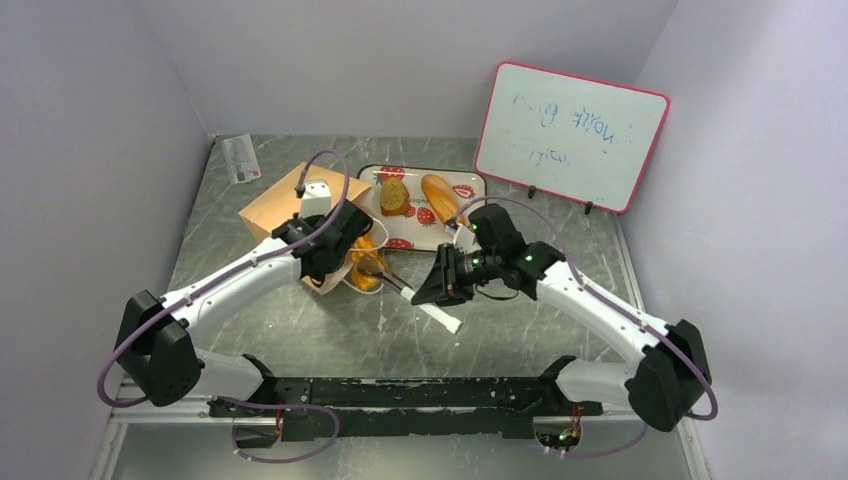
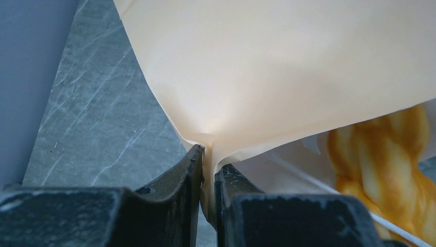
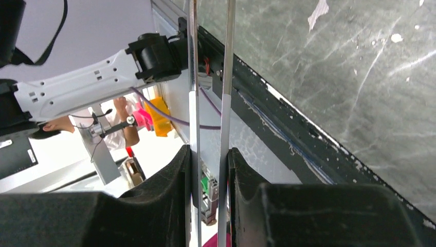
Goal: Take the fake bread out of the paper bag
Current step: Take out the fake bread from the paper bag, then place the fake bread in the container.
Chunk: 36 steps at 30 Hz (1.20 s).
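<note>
**Two-arm removal of toy bread: one arm opens the bag, the other works a tool.** Nearest the bases, the right gripper [image 3: 208, 154] is closed almost fully on the slim silver tongs [image 1: 440, 317], its pads pressing the two blades toward each other, so that the gripper's squeeze works the tool; the blades point toward the bag mouth; whether their tips have closed on anything cannot be told from these views. Farther in, the left gripper [image 2: 208, 160] is pinched tight on the upper lip of the tan kraft-paper bag [image 1: 280, 210], with only a sheet of paper between the jaws; the likely purpose is to lift the lip and hold the mouth open and steady for the tongs. The bag lies on its side on the grey marble-patterned table [image 1: 330, 330], mouth facing the right arm, so that the contents can be drawn out sideways rather than lifted; a glossy golden-orange braided toy bread [image 2: 380, 149] sits at the mouth under the raised lip, beside a white cord handle [image 2: 308, 176]. Beyond, just beside the bag, the white strawberry-print tray [image 1: 416, 190] carries a round brownish toy slice [image 1: 393, 195] and an oblong golden toy loaf [image 1: 440, 195]; the task thus appears partly done, the tray set near as a short drop-off. Farthest, a pink-framed whiteboard [image 1: 570, 135] leans at the back wall.
</note>
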Each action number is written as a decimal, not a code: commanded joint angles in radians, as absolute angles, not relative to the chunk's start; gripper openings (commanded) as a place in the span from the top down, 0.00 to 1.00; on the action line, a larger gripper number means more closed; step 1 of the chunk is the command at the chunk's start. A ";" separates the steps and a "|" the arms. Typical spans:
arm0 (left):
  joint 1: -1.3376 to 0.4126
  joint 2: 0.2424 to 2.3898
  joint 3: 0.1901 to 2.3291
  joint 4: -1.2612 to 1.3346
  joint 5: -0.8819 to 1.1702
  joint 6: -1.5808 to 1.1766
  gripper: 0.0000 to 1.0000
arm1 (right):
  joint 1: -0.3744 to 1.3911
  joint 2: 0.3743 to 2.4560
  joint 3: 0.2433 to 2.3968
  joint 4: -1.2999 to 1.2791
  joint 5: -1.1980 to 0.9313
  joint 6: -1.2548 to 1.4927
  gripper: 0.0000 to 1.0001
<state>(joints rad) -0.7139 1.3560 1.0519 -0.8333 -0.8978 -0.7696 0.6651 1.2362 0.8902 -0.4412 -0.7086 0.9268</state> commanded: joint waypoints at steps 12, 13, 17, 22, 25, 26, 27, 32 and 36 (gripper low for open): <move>-0.637 1.317 1.160 -0.935 -0.925 -0.778 0.93 | 0.656 0.931 0.917 -0.761 -0.637 0.873 1.00; -0.623 1.309 1.155 -0.921 -0.917 -0.761 0.93 | 0.656 0.922 0.930 -0.788 -0.626 0.872 1.00; -0.582 1.284 1.134 -0.868 -0.897 -0.698 0.93 | 0.655 0.880 0.991 -0.893 -0.573 0.872 1.00; -0.560 1.257 1.122 -0.825 -0.881 -0.639 0.93 | 0.655 0.844 1.056 -0.952 -0.507 0.907 1.00; -0.556 1.240 1.116 -0.820 -0.870 -0.614 0.93 | 0.656 0.855 1.076 -0.951 -0.473 0.917 1.00; -0.557 1.235 1.113 -0.821 -0.865 -0.609 0.93 | 0.655 0.861 1.080 -0.945 -0.467 0.919 1.00; -0.555 1.230 1.111 -0.821 -0.861 -0.605 0.93 | 0.655 0.867 1.086 -0.938 -0.461 0.922 1.00; -0.555 1.194 1.098 -0.813 -0.847 -0.578 0.93 | 0.655 0.917 1.091 -0.885 -0.421 0.913 1.00; -0.556 1.162 1.097 -0.820 -0.826 -0.569 0.93 | 0.655 1.001 1.066 -0.765 -0.404 0.894 1.00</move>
<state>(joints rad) -0.5613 1.2079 1.1000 -0.8532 -0.8532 -0.5930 0.6601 0.9443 1.0653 -0.9199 -0.4347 0.9119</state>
